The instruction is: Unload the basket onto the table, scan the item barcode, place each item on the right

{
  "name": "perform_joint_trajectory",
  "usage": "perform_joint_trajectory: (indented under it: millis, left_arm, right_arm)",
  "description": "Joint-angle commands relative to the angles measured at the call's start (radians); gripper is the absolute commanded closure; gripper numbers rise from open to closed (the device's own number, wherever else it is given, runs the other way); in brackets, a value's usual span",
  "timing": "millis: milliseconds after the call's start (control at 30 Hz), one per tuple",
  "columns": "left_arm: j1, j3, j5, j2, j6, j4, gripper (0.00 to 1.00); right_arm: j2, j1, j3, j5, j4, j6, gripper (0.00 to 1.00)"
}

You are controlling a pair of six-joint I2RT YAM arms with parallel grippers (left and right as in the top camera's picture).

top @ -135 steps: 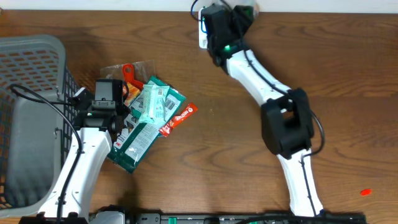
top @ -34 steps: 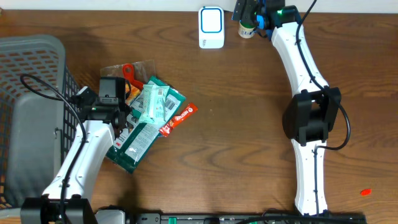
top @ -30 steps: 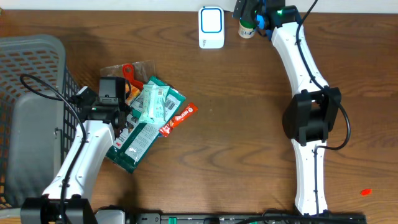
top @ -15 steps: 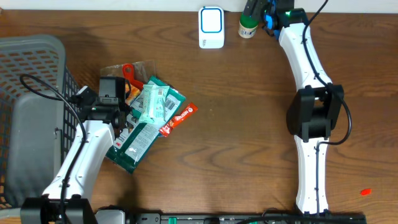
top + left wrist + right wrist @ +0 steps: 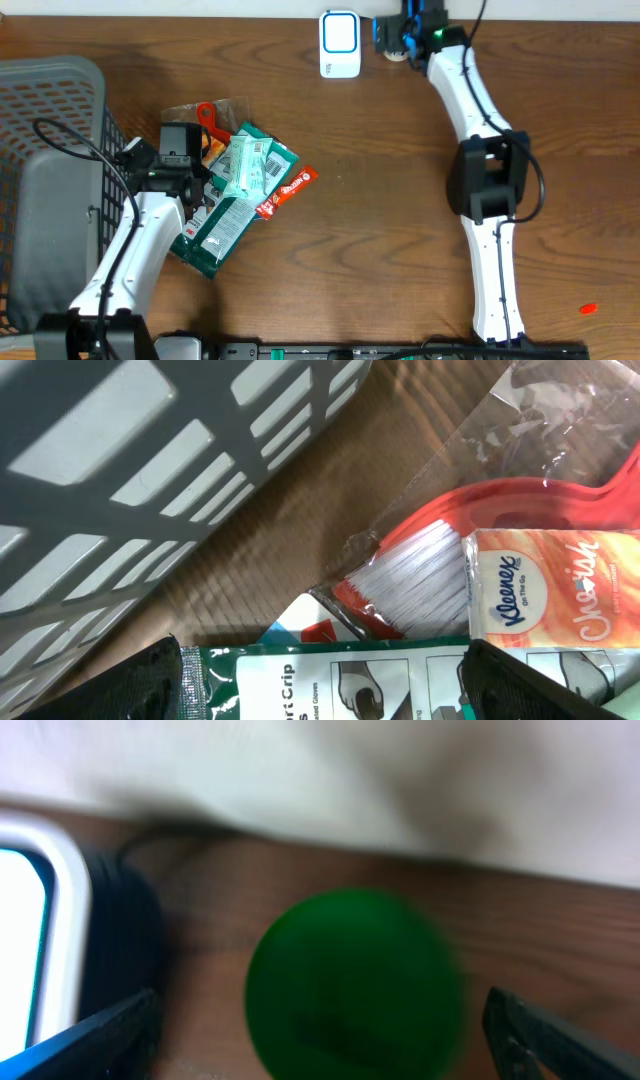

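Right gripper shifted leftward since previous frame, now over green-capped bottle: fingers spread wide, cap between them, ungripped. Cap to be kept centred during descent; barcode scanner beside finger to be avoided. Left gripper held agape over packet pile.

Matt wood-grain table, grey plastic basket, glossy packets.

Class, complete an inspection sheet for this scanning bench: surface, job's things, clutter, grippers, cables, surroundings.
Surface: brown wooden table, no spills seen.
Job's things: white barcode scanner at far edge, round green-topped container beside it; heap of retail packets at left.
Clutter: grey plastic basket; small red scrap.
Grippers: left gripper open over the packets; right gripper open above the container.
Cables: black cable looping over the basket.
Surroundings: pale wall behind far edge.
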Motion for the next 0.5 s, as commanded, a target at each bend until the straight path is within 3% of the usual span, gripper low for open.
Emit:
perform_joint_trajectory:
  millis: [0, 300, 467]
  left_arm:
    - [0.006, -0.007, -0.01, 0.04, -0.02, 0.003, 0.11]
    - [0.006, -0.007, -0.01, 0.095, -0.02, 0.023, 0.11]
    - [0.006, -0.007, -0.01, 0.096, -0.02, 0.023, 0.11]
  right_arm:
    - [0.029, 0.015, 0.008, -0.006, 0.004, -0.084, 0.01]
    - [0.029, 0.002, 0.008, 0.039, 0.019, -0.111, 0.01]
    - [0.029, -0.008, 0.008, 0.042, 0.032, -0.11, 0.1]
